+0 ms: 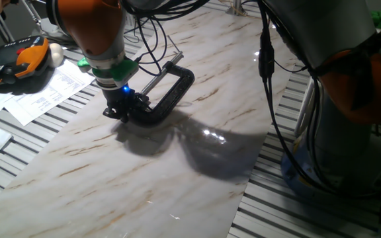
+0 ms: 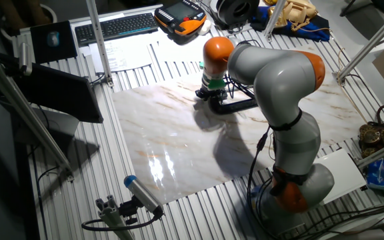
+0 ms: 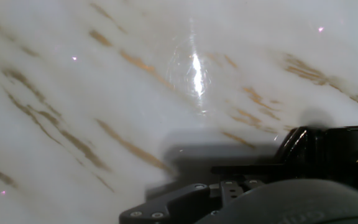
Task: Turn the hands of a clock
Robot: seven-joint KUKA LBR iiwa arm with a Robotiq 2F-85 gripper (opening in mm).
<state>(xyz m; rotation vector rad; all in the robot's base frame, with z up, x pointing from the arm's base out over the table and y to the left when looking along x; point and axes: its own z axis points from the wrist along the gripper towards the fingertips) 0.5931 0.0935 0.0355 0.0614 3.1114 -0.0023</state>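
Note:
A black C-clamp is at the marble board, with its silver threaded rod pointing to the far side. The clamp's handle is a thin cross-pin at the rod's far end, small and hard to make out. My gripper is low over the board, right at the clamp's near left end, far from the pin. Its fingers are hidden by the hand, so I cannot tell whether they are open. In the other fixed view the gripper is just left of the clamp. The hand view shows a black part of the clamp at the right.
An orange-and-black tool and papers lie at the far left, off the board. Black cables hang behind the clamp. The arm's base stands at the right. A keyboard lies at the back.

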